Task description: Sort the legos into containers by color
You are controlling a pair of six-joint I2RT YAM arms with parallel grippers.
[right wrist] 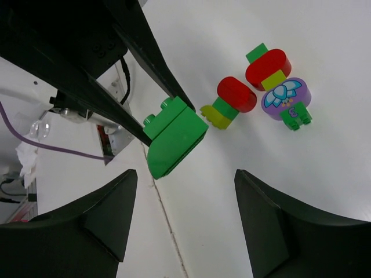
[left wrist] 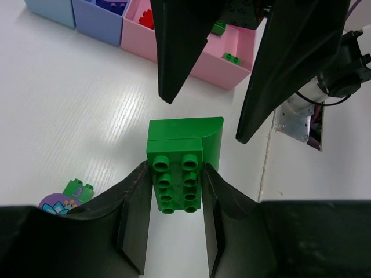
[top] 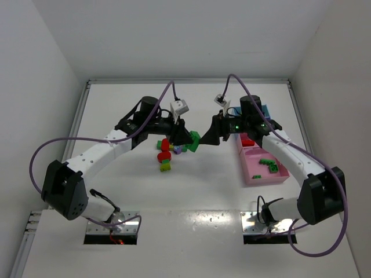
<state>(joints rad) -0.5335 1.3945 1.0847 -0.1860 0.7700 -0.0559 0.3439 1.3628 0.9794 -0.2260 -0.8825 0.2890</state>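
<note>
Robotics lab cell, plain white walls (top: 40, 58), white table (top: 197, 191); purple cables (top: 69, 138), bolted arm mounts (top: 112, 223)

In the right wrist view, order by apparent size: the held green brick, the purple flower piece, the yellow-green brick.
1. green brick, though nearer the camera, so unsure.
2. purple flower piece.
3. yellow-green brick.

White table (top: 191, 191) with loose legos (top: 165, 157) mid-table, pink tray (top: 265, 180) and blue tray (top: 266, 109) at right

White tabletop (top: 191, 197) between plain white walls (top: 174, 35), metal rails (top: 191, 80) along its edges, even light.
</note>
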